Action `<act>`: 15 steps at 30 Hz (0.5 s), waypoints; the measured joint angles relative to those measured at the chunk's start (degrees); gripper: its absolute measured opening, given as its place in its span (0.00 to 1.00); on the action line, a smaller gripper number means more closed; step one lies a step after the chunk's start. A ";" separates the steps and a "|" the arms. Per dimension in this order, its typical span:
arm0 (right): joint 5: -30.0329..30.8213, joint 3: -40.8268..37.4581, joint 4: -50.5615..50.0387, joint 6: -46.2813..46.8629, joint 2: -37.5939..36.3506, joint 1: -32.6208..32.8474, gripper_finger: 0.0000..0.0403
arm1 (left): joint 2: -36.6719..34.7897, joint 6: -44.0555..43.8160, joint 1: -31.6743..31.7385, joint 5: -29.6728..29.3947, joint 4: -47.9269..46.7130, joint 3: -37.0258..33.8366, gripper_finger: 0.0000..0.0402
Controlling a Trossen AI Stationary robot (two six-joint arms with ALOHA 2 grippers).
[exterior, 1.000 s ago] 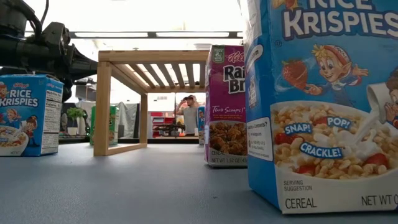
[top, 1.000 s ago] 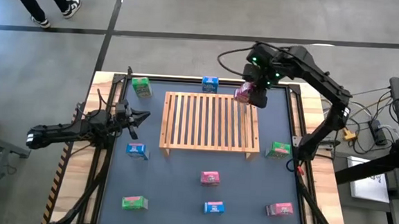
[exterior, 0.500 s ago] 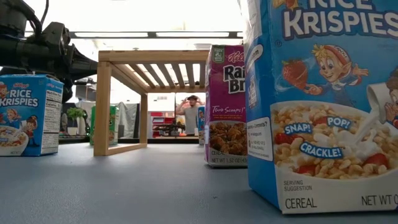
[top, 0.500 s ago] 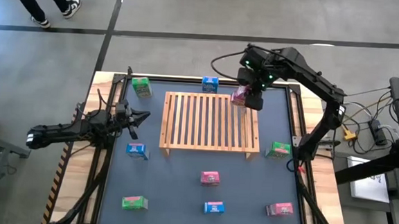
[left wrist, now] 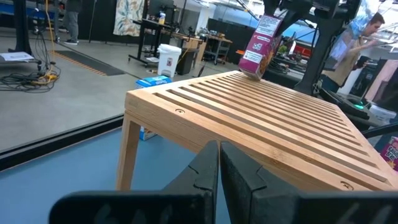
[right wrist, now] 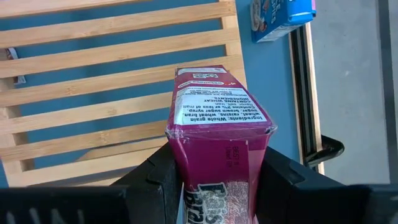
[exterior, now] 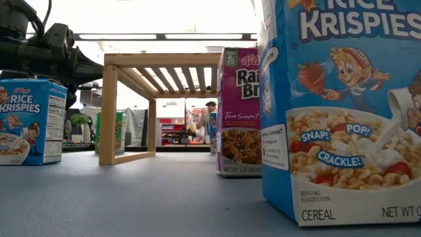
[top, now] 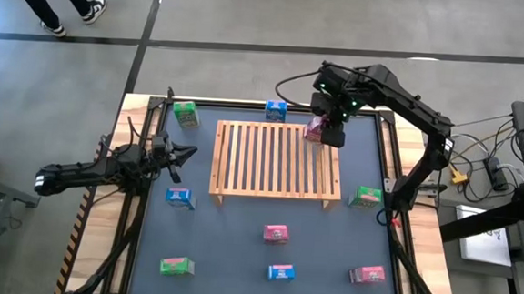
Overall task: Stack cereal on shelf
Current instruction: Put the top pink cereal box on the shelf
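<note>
My right gripper (top: 329, 130) is shut on a pink cereal box (top: 315, 127) over the far right corner of the wooden slatted rack (top: 277, 161). The box also shows in the left wrist view (left wrist: 258, 46) and the right wrist view (right wrist: 219, 140). My left gripper (top: 186, 151) is shut and empty at the rack's left side, fingers (left wrist: 219, 171) pointing at the rack. The other boxes stand on the table around the rack: blue (top: 276, 110), green (top: 186, 114), blue (top: 179, 197), pink (top: 276, 233), green (top: 365, 197). My right gripper pinches the pink box between its two fingers (right wrist: 158, 180), one on each of two opposite sides (right wrist: 177, 165). The fingers come from above, slanting down. The box hangs tilted below the gripper, its lower end (left wrist: 252, 71) at the rack's top; whether it touches, I cannot tell.
Three more boxes stand near the table's near edge: green (top: 175, 266), blue (top: 281, 272), pink (top: 367, 275). In the low view a blue box (exterior: 342, 112) and a pink box (exterior: 238, 112) stand close in front. A person (exterior: 210, 118) is in the room behind.
My right gripper has gone a little toward the table's left edge with the pink box, staying over the rack's far right corner.
</note>
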 joint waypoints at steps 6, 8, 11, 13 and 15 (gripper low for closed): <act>0.35 -0.69 0.11 -0.08 -0.01 0.15 0.34 | 0.00 0.01 0.00 0.01 -0.01 0.00 0.00; 0.44 -0.69 0.10 -0.16 -0.16 0.15 0.34 | 0.00 0.00 0.00 0.00 0.00 0.00 0.00; 0.51 -0.45 -0.01 -0.23 -0.28 0.15 0.34 | -0.01 -0.01 0.00 0.01 -0.02 0.00 0.00; 0.97 -0.36 -0.01 -0.83 -0.37 0.15 0.34 | 0.01 -0.01 0.00 -0.01 0.00 0.00 0.00; 2.83 -0.38 -0.01 -1.30 -0.37 0.15 0.34 | 0.01 0.00 0.00 0.00 0.00 0.00 0.00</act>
